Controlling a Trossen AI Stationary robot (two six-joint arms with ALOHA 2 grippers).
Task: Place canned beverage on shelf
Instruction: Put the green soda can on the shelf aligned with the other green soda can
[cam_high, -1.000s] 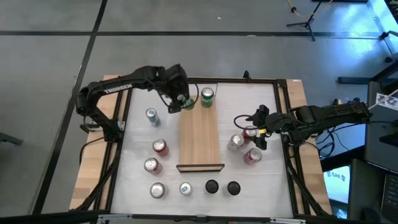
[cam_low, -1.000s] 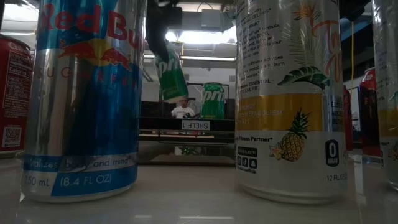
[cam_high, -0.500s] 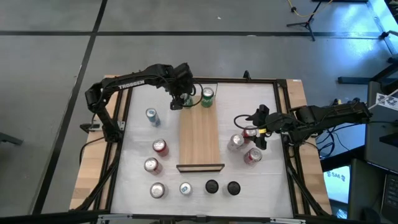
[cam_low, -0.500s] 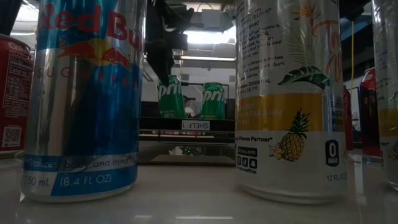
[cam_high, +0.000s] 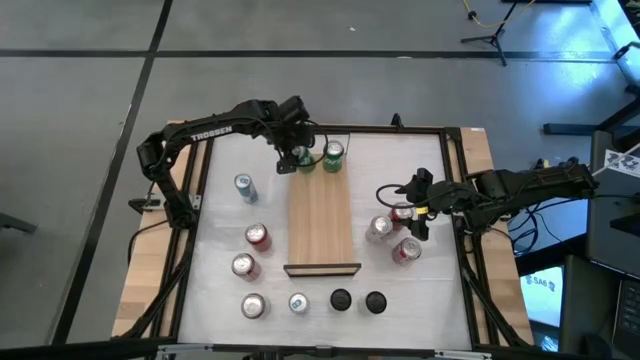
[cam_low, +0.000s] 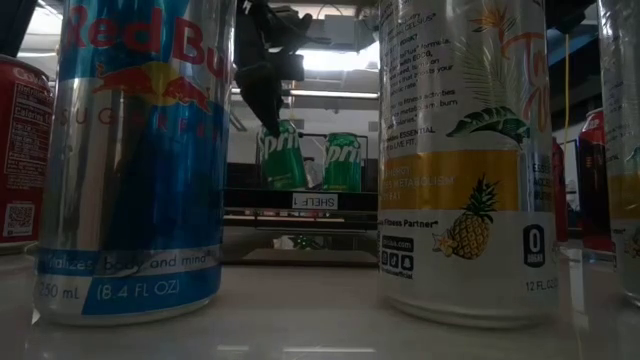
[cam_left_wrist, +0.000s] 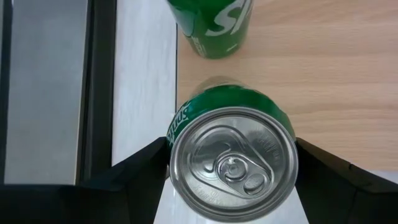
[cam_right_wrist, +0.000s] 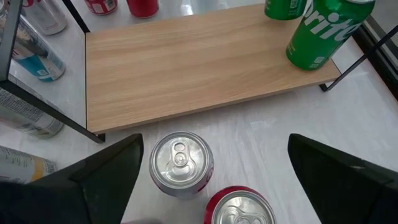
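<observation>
Lowered from a raised, tilted carry a second ago, the green can (cam_high: 302, 160) now sits at the far left corner of the shelf (cam_high: 322, 222), just beside a second green can (cam_high: 333, 154).

From above, the left gripper (cam_high: 297, 158) is over that corner, holding the can, while the right gripper (cam_high: 413, 218) waits wide open over the red cans (cam_high: 390, 228) right of the shelf. The left arm is plainly the one placed for this job. Most of the plank toward the near end lies bare.

At table height, the held can (cam_low: 281, 156) leans a little, its base at or just above the wood; I cannot tell whether it touches.

Past the left wrist, the fingers (cam_left_wrist: 143, 162) flank the can top (cam_left_wrist: 231, 163) on both sides, its long axis tilted a little off straight down. The can stands close to the plank's left edge, so it needs to settle upright before letting go; the neighbour limits room to the right.

Past the right wrist, the fingers (cam_right_wrist: 109, 168) stand spread above a silver-topped red can (cam_right_wrist: 180, 163), near the plank's long edge (cam_right_wrist: 205, 109).
</observation>
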